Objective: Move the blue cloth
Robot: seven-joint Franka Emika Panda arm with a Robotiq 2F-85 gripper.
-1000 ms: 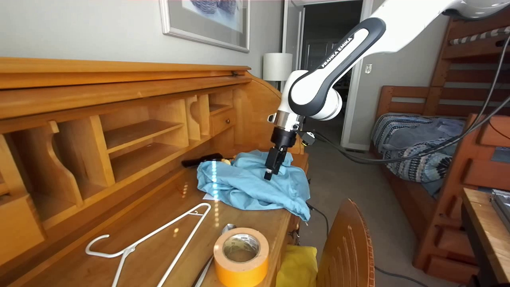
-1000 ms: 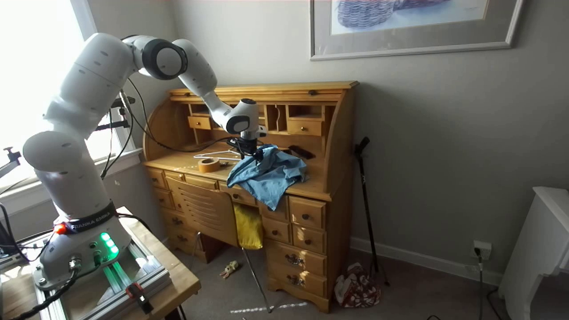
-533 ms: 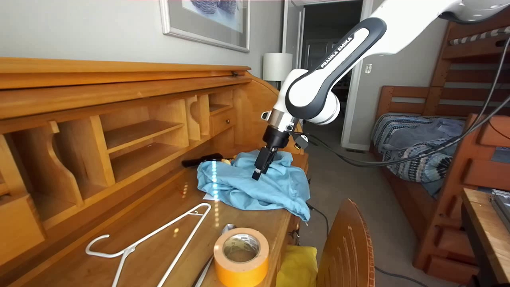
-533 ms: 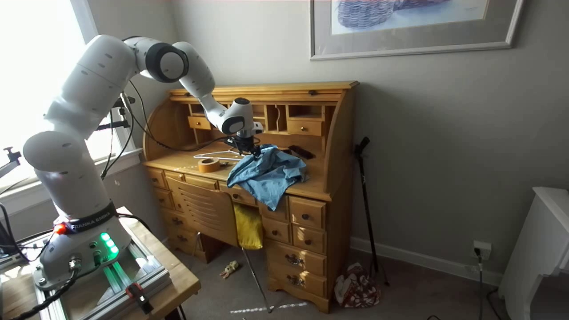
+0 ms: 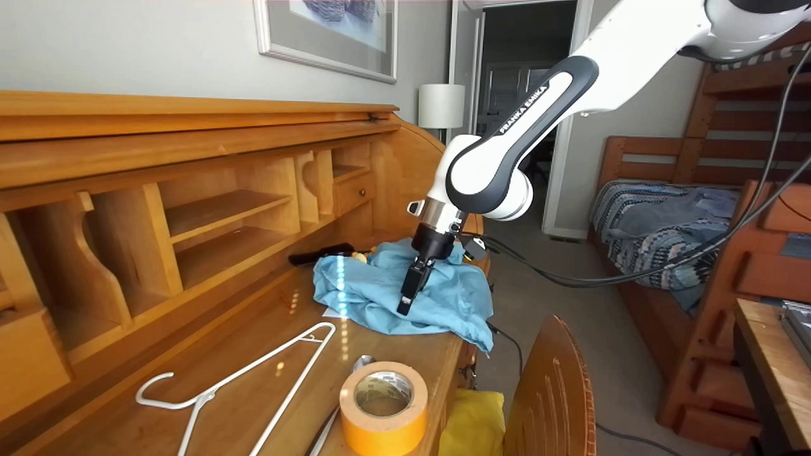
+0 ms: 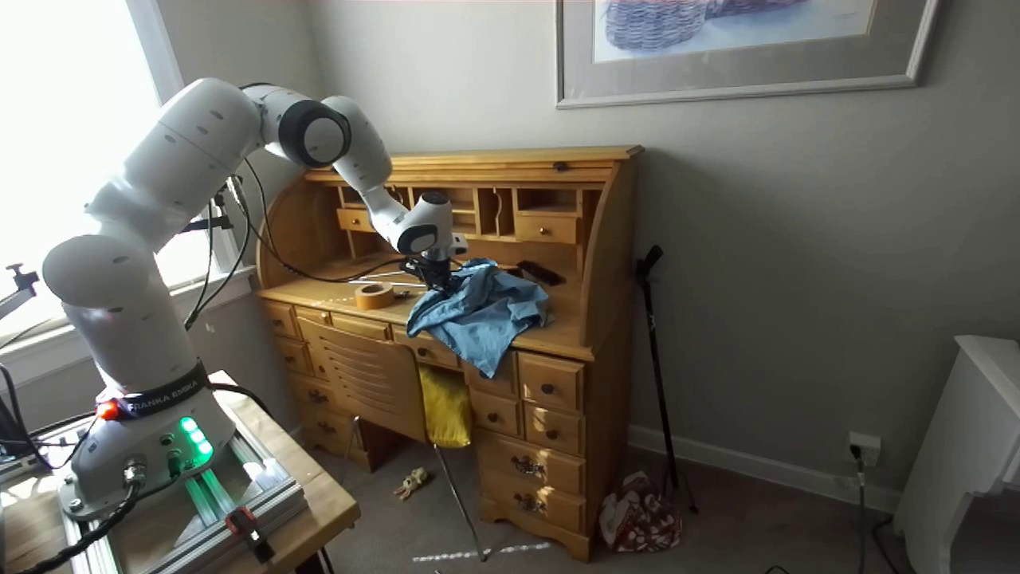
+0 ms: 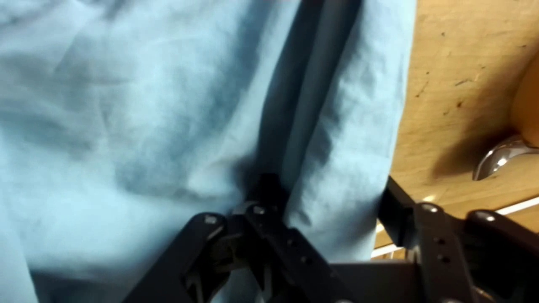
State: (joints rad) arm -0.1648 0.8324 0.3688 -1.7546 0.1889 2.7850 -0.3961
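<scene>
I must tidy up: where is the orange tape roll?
In an exterior view, the tape roll lies at bottom centre on the roll-top desk, between the clothes hanger and the chair.

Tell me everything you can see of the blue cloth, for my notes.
The blue cloth is plain, light sky-blue, thin-looking fabric, lying in a rumpled heap with many creases. It rests on the desk, one corner drooping over the front edge. In an exterior view a line of bright spots crosses it. In the wrist view the end effector straddles a raised fold near the cloth's edge, jaws standing open, one of them down among the folds. Its underside is hidden.
</scene>
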